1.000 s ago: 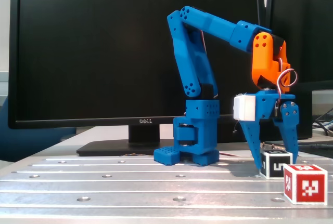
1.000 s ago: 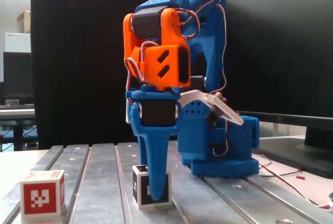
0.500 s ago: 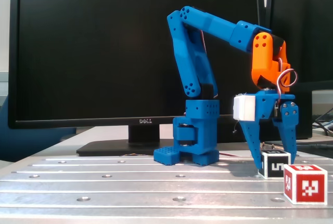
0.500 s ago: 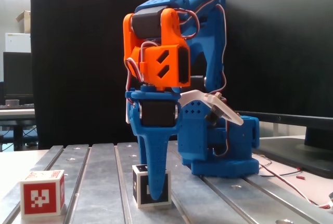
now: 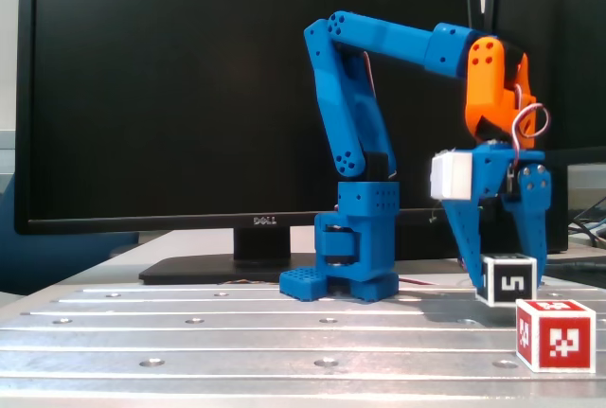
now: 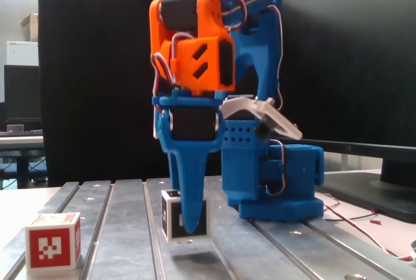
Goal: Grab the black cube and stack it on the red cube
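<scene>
On the slotted metal table (image 5: 189, 318) w/ a Dell monitor (image 5: 189, 96) behind, my gripper (image 5: 507, 280) is clamped on the black cube (image 5: 511, 282), held just off the surface so it can clear the red cube (image 5: 555, 334) sitting near-right in this fixed view.

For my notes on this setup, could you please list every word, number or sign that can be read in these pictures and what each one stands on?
"DELL": on the lower bezel of the monitor, small but legible.
"5": white figure on the face of the black cube, held in the gripper.
Red cube: a red-and-white pixel marker only, no letters or digits.
Nothing else is readable in either fixed view.
</scene>
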`<state>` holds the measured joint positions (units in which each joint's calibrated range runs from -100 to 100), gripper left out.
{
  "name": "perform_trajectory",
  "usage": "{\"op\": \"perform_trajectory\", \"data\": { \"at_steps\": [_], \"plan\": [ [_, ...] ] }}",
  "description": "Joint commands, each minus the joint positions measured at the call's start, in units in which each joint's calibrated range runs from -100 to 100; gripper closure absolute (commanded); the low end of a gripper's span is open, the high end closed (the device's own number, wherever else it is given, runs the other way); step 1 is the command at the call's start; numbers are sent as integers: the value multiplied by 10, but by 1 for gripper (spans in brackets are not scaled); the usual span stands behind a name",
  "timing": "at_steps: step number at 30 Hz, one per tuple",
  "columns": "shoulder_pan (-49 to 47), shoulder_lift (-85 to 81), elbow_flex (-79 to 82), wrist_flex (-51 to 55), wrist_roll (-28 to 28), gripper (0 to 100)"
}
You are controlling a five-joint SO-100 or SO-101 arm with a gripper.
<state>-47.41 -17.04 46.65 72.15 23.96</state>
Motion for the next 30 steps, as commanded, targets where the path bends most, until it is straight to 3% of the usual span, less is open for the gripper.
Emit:
{"op": "perform_trajectory", "data": {
  "at_steps": [1,9,18,30],
  "plan": [
    [19,-4,-49,27,10,83],
    [68,-3,-139,88,48,83],
    [103,-3,-160,80,72,83],
    [126,131,-308,90,74,83]
  ]
}}
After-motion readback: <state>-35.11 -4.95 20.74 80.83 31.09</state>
